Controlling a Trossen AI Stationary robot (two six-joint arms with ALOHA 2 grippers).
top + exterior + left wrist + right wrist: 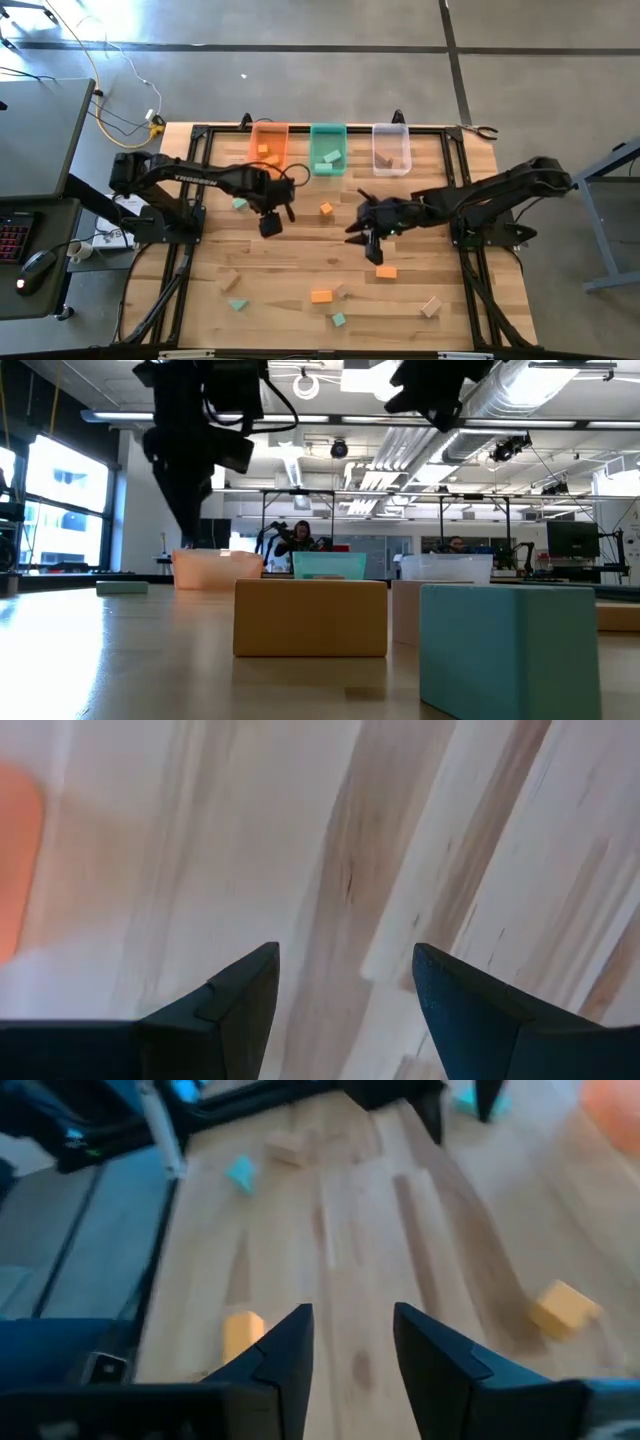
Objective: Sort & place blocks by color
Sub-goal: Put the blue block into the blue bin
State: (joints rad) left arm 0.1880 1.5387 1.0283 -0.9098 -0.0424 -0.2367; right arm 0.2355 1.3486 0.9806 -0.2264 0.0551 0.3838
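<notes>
Right gripper (368, 238), fingers parted and empty, hangs mid-table; an orange block (386, 272) lies just beside it toward the front edge, long axis across the table. Left gripper (272, 222), spread and empty, is farther from that block, nearer the orange cube (326, 209)

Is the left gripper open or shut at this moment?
Open. The left gripper shows a wide gap between its fingers, with only bare table between them.

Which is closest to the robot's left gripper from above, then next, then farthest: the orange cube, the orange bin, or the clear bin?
From the left gripper:
1. Orange cube, just toward the table's middle.
2. Orange bin, at the far edge.
3. Clear bin, on the right arm's side.
</notes>
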